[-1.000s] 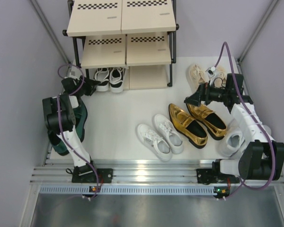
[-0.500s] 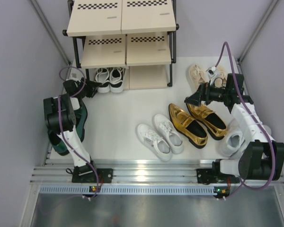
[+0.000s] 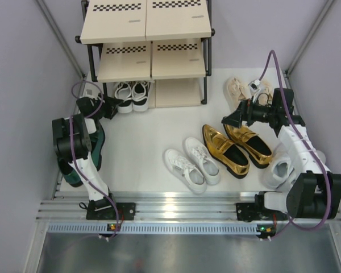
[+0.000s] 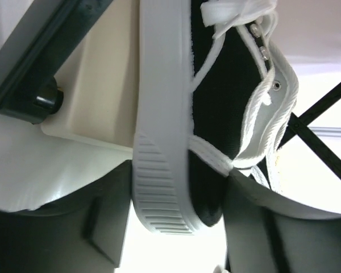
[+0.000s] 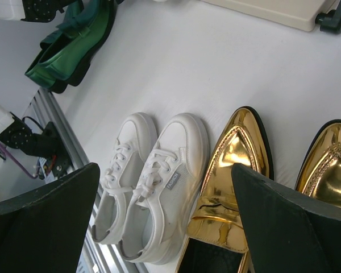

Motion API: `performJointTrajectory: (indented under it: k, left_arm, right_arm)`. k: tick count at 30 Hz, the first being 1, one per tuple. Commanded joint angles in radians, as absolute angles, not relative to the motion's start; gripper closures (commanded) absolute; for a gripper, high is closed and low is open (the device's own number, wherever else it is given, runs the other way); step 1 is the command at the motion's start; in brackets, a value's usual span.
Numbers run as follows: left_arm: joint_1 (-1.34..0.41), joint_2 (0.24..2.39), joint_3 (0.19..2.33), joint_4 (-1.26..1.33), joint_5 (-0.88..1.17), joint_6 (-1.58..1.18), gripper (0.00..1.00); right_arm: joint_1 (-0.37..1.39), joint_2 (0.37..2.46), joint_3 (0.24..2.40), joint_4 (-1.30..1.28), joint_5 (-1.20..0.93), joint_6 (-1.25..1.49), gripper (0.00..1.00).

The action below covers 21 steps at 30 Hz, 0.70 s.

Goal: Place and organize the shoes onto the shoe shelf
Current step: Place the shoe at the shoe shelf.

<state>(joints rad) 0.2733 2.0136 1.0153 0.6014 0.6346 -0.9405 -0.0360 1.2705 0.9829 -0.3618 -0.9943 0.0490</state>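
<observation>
Gold loafers (image 3: pixel 224 149), green loafers (image 5: pixel 74 42), white lace-ups (image 3: pixel 202 160), checkered shelf strips (image 3: pixel 118 7).

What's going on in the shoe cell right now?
The left gripper brackets the heel of a black-and-white sneaker on the bottom tier of the shelf; I can't tell whether it is gripping. The right gripper hangs open over the gold loafers. The white lace-ups and the other pairs sit on the floor.
</observation>
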Motion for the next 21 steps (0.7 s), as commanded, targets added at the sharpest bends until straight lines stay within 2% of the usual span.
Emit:
performJointTrajectory:
  k: [1, 2, 3, 9, 10, 11, 19, 21]
  left_arm:
    - [0.268, 1.927, 1.037, 0.592, 0.649, -0.914, 0.33]
    - [0.273, 1.922, 1.043, 0.578, 0.649, -0.908, 0.32]
    - [0.276, 1.918, 1.046, 0.566, 0.644, -0.904, 0.23]
    - [0.293, 1.852, 1.063, 0.446, 0.632, -0.830, 0.19]
    - [0.295, 1.845, 1.062, 0.434, 0.635, -0.821, 0.16]
    - [0.299, 1.835, 1.058, 0.404, 0.632, -0.799, 0.03]
    - [0.316, 1.747, 1.062, 0.244, 0.617, -0.690, 0.02]
    - [0.321, 1.695, 1.043, 0.192, 0.603, -0.664, 0.02]
  right_arm:
    - [-0.052, 1.233, 0.996, -0.325, -1.020, 0.043, 0.00]
    - [-0.052, 1.230, 0.996, -0.327, -1.022, 0.041, 0.01]
    - [-0.052, 1.226, 0.993, -0.325, -1.022, 0.041, 0.01]
    - [-0.052, 1.210, 0.982, -0.325, -1.026, 0.040, 0.01]
    - [-0.052, 1.209, 0.982, -0.327, -1.026, 0.038, 0.01]
    - [-0.052, 1.207, 0.980, -0.327, -1.026, 0.037, 0.01]
    - [-0.052, 1.200, 0.977, -0.334, -1.035, 0.022, 0.01]
    - [-0.048, 1.200, 0.995, -0.398, -1.037, -0.067, 0.01]
